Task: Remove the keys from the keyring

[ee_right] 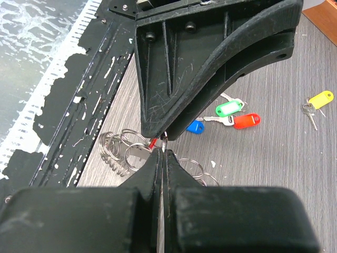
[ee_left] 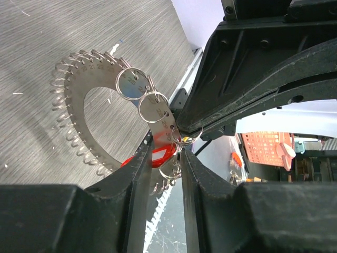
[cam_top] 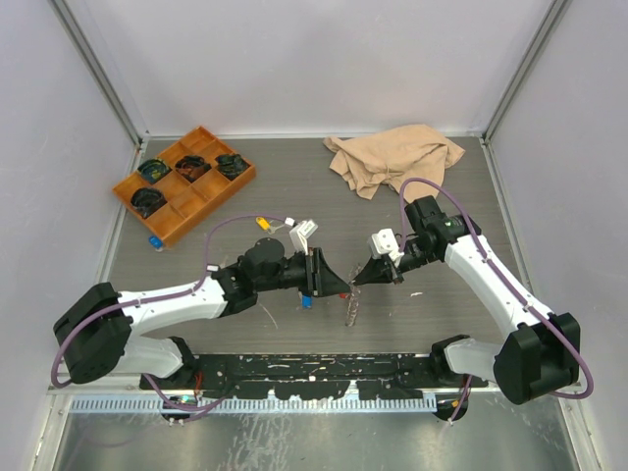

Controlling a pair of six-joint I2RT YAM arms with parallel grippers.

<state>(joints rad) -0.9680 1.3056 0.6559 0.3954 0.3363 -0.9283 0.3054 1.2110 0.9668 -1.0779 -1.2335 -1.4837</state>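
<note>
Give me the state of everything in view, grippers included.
left gripper: closing on the keyring, beside a red tag.
right gripper: shut on a small ring at the keyring's rim.
keyring: held up by the right gripper.
green key, red key, blue key, yellow key: off the ring, lying on the table.
tray: dark coiled bundles in its compartments.
cloth: crumpled, far side of table.
</note>
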